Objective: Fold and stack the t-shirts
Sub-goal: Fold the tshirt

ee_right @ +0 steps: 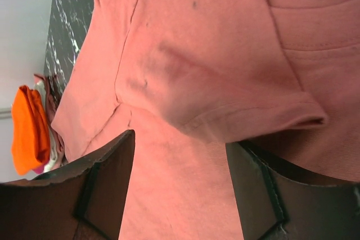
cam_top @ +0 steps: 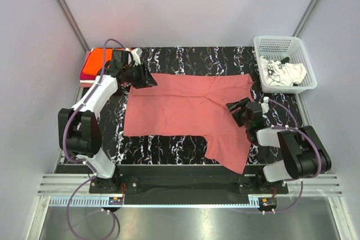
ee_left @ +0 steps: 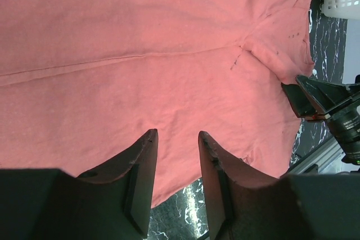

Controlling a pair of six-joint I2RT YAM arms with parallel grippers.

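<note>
A plain dusty rose-red t-shirt (cam_top: 185, 111) is spread flat and sideways across the black marbled table (cam_top: 191, 57), its straight edge to the left. A long crease is seen running along its middle, and one sleeve is laid out toward the near right edge of the table. An orange t-shirt (cam_top: 100, 56) is stacked folded on a magenta t-shirt (cam_top: 87, 72) at the far left corner. A white t-shirt (cam_top: 281, 74) with black print is left crumpled in the white mesh basket (cam_top: 278, 41) at the far right.
</note>
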